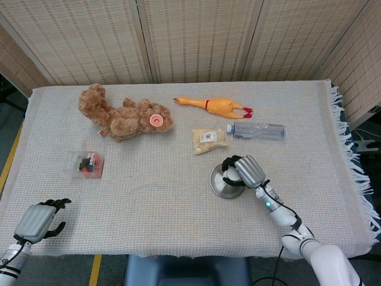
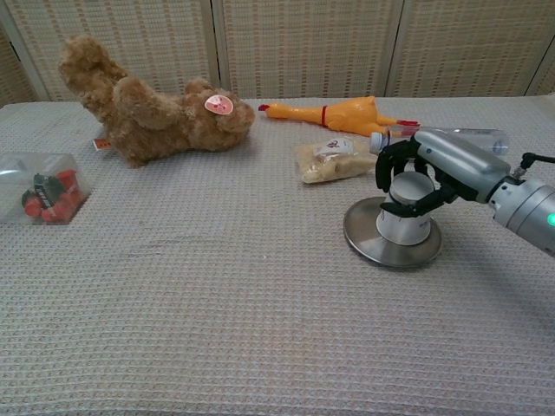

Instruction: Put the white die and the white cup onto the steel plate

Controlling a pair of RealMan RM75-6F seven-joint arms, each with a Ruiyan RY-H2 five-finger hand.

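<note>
The steel plate (image 2: 368, 245) lies right of the table's middle, also seen as the plate (image 1: 219, 186) in the head view. The white cup (image 2: 404, 215) stands upside down on it. My right hand (image 2: 444, 163) reaches over the cup from the right, and its dark fingers (image 2: 388, 170) wrap around the cup's upper part. In the head view the right hand (image 1: 248, 170) hides most of the cup. No white die shows in either view. My left hand (image 1: 38, 220) rests at the table's near left corner, holding nothing, fingers apart.
A brown teddy bear (image 2: 147, 108) lies at the back left and a rubber chicken (image 2: 334, 113) at the back middle. A snack bag (image 2: 334, 159) and a clear bottle (image 1: 257, 130) lie just behind the plate. A clear box (image 2: 39, 187) of red pieces is on the left.
</note>
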